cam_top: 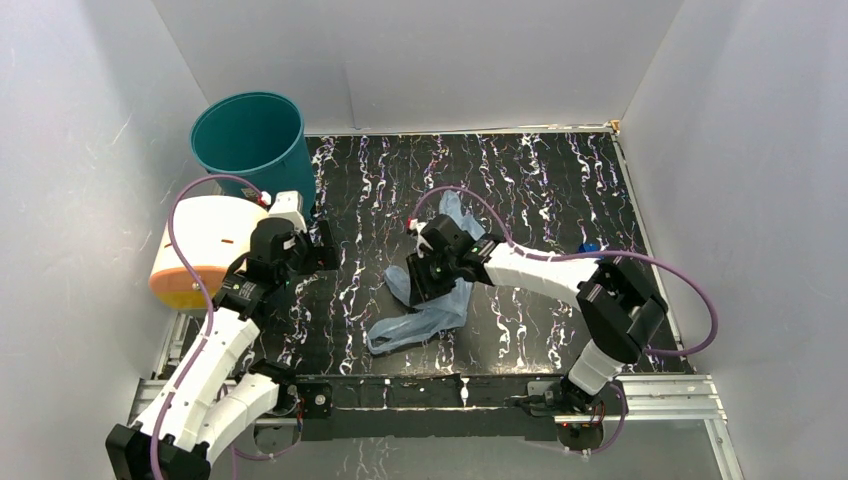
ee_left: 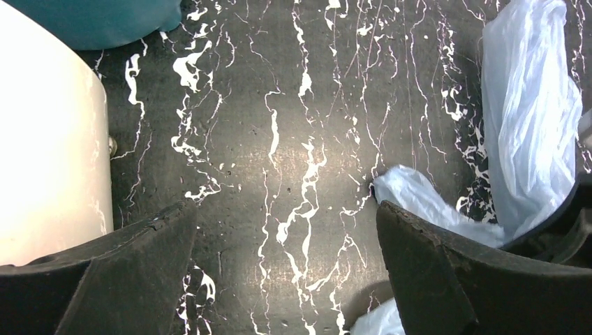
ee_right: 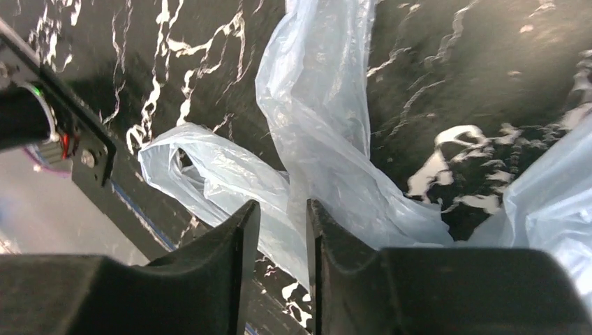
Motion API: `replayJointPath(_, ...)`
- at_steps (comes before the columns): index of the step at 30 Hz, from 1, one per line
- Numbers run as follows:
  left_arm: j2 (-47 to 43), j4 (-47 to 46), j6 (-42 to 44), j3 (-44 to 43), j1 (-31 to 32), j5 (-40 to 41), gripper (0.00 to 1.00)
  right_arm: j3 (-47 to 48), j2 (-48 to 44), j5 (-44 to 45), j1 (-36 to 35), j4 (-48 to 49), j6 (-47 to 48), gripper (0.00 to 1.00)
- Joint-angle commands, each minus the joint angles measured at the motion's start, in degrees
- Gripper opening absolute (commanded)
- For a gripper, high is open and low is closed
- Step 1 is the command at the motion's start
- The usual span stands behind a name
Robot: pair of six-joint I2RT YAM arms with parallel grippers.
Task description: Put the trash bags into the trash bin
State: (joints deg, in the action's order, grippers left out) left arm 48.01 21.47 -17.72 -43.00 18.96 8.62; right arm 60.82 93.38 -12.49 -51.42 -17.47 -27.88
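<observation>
The light-blue translucent trash bag lies crumpled and stretched out on the black marbled table, mid-front. My right gripper hangs right over its middle. In the right wrist view the fingers stand a narrow gap apart, with bag film showing at the gap and table visible through its lower part; no pinch shows. The teal trash bin stands upright at the back left. My left gripper is wide open over bare table, with the bag's edge beside its right finger.
A cream drawer cabinet with an orange and yellow front stands upright left of the left arm and shows large in the left wrist view. A small blue object sits near the right wall. White walls enclose the table.
</observation>
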Motion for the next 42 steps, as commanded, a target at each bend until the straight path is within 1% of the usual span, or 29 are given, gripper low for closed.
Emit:
replayJointPath(1, 0.5, 1.2, -0.7, -0.3, -0.2, 2.1, 0.97, -1.3, -1.7, -7.6, -5.0, 0.8, 8.7, 0.37)
replayJointPath(3, 1.2, 1.5, -0.4, -0.5, -0.2, 1.7, 0.97, -0.9, -2.8, -10.4, -7.9, -1.8, 14.0, 0.36)
replayJointPath(6, 2.0, 1.2, -0.3, -0.3, -0.2, -0.1, 0.97, 0.6, -4.7, -17.8, -9.6, -7.6, 19.9, 0.37)
replayJointPath(7, 2.5, 0.6, -0.1, 0.0, -0.2, -1.9, 0.98, 0.7, -5.9, -18.4, -9.8, -8.4, 20.9, 0.36)
replayJointPath(8, 3.3, 0.0, 0.1, 0.4, -0.2, -4.5, 0.98, 0.3, -7.9, -17.0, -9.9, -7.9, 20.9, 0.37)
replayJointPath(9, 4.6, -0.4, 0.1, 0.4, -0.2, -7.4, 0.98, -0.5, -10.2, -12.8, -9.9, -6.7, 19.6, 0.38)
replayJointPath(10, 5.8, -0.5, -0.2, 0.1, -0.2, -10.9, 0.98, -1.6, -13.4, -7.1, -9.9, -4.6, 17.4, 0.41)
replayJointPath(12, 7.1, -3.7, -1.6, 1.0, 0.0, -18.3, 0.98, -4.2, -20.2, 8.9, -9.9, -2.0, 11.6, 0.45)
replayJointPath(14, 7.7, -8.5, -4.5, 3.3, 0.3, -25.2, 0.98, -7.8, -27.7, 25.2, -9.8, -1.4, 4.0, 0.54)
replayJointPath(15, 8.4, -10.8, -6.0, 4.7, 0.9, -27.6, 0.98, -10.5, -31.9, 32.6, -9.8, -0.7, -0.2, 0.62)
replayJointPath(16, 9.2, -11.9, -7.2, 5.4, 1.9, -27.9, 0.98, -13.0, -35.8, 39.4, -9.6, -0.9, -4.1, 0.72)
replayJointPath(17, 9.9, -12.2, -8.3, 6.0, 3.4, -27.0, 0.98, -15.6, -39.4, 44.2, -9.2, -1.2, -7.7, 0.75)
replayJointPath(19, 10.9, -14.3, -10.3, 7.6, 7.6, -23.2, 0.98, -19.8, -45.2, 49.0, -7.5, -3.1, -14.2, 0.76)
replayJointPath(20, 11.4, -15.7, -11.5, 9.1, 10.1, -19.8, 0.98, -21.5, -47.9, 49.0, -6.2, -4.3, -16.8, 0.76)
replayJointPath(21, 12.3, -16.7, -12.4, 9.9, 12.0, -18.1, 0.98, -23.2, -49.2, 47.1, -4.6, -4.7, -18.1, 0.76)
replayJointPath(24, 13.5, -19.4, -13.1, 12.4, 14.8, -16.3, 0.97, -26.8, -48.8, 37.3, 2.6, -3.5, -18.9, 0.76)
replayJointPath(26, 12.7, -21.1, -13.9, 15.1, 15.4, -16.0, 0.97, -27.9, -46.4, 28.0, 8.9, -1.6, -17.4, 0.77)
replayJointPath(29, 9.7, -22.0, -14.9, 18.6, 15.7, -15.8, 0.97, -28.7, -42.5, 11.4, 17.2, 2.7, -15.1, 0.83)
replayJointPath(32, 7.1, -24.4, -15.8, 21.3, 15.9, -16.1, 0.97, -29.5, -38.6, 2.0, 20.8, 7.8, -14.9, 0.85)
replayJointPath(34, 7.0, -25.5, -15.9, 22.4, 16.0, -16.1, 0.97, -29.3, -35.6, -1.3, 21.2, 10.0, -14.8, 0.86)
replayJointPath(37, 7.2, -26.5, -16.6, 23.5, 16.1, -16.6, 0.96, -28.1, -31.9, -3.4, 21.1, 10.0, -14.7, 0.86)
replayJointPath(39, 5.5, -27.8, -17.1, 24.6, 16.2, -17.6, 0.96, -27.8, -30.7, -4.2, 21.1, 10.0, -14.4, 0.86)
replayJointPath(42, 1.7, -27.4, -17.1, 25.5, 16.2, -16.7, 0.96, -28.2, -30.2, -5.2, 21.1, 11.1, -14.4, 0.86)
